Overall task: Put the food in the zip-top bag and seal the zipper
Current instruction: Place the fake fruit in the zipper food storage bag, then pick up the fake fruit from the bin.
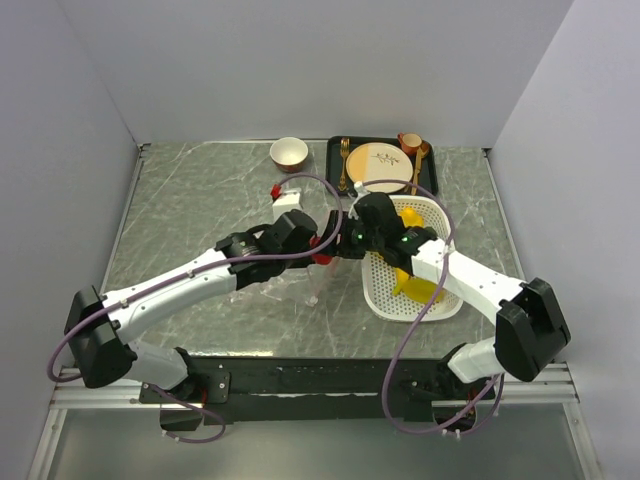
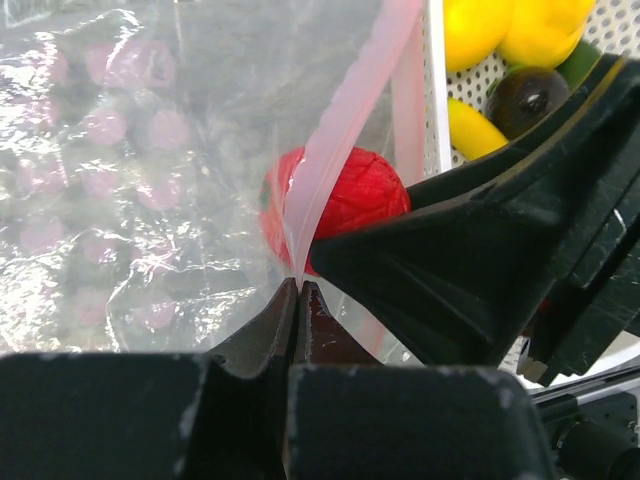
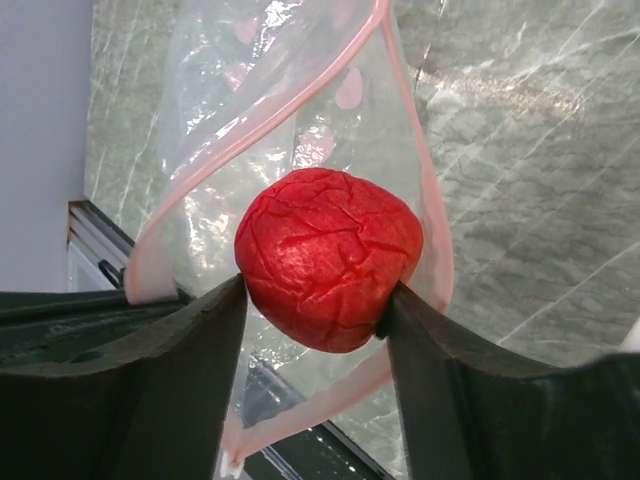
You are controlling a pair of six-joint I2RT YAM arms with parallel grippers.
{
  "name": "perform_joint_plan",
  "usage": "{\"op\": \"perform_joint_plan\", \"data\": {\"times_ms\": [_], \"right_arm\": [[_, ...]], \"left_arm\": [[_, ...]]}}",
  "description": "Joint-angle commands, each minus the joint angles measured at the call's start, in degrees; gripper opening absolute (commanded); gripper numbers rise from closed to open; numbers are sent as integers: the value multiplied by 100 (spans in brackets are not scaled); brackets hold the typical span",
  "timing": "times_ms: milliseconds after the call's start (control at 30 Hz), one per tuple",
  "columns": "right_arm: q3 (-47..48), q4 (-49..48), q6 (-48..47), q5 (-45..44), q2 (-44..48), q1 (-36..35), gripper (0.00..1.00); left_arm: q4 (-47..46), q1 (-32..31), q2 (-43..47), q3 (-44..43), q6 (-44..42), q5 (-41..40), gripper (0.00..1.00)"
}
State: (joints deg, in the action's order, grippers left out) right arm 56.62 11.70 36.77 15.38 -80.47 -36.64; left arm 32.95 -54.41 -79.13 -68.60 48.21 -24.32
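From above, we see the left arm (image 1: 180, 285) stretched from lower left to centre and the right arm (image 1: 470, 280) folded in from lower right.

Left wrist view: the left jaws, pressed together, pinch the zipper (image 2: 345, 130) of the zip-top bag (image 2: 150, 150).

Right wrist view: the right jaws clamp the red apple (image 3: 328, 258) mid-frame, at the bag's open mouth.

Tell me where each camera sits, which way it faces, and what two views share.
Top external: high behind the robot, looking down on the table; left arm and right arm show.
Left wrist: behind the left gripper, facing the zip-top bag; its jaws pinch the zipper.
Right wrist: behind the right gripper, facing the bag's mouth; its jaws hold the red fruit.
Shared: both wrist views show that fruit and bag.
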Motion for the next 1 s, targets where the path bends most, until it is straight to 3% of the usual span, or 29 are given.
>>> {"op": "perform_joint_plan", "data": {"times_ms": [0,167,367,533,767,967], "right_arm": [[288,-20,-311,-201,400,-36,70],[411,358,-434,-491,707,34,84],[35,876,-277,-1528,1568,254,91],[-598,1387,-179,-2179,2026,1219,96],[-1197,1870,-312,-2486,1991,2231,96],[-996,2230,-259,-3128,1569,2460,99]], "left_arm": [[45,-8,293,-172,84,-284,1],[168,1,337,-93,189,-346,1],[45,1,346,-83,198,-302,1],[115,-8,267,-189,102,-275,1],[-122,-8,434,66,66,-153,1],[-43,1,372,40,101,-135,1]]}}
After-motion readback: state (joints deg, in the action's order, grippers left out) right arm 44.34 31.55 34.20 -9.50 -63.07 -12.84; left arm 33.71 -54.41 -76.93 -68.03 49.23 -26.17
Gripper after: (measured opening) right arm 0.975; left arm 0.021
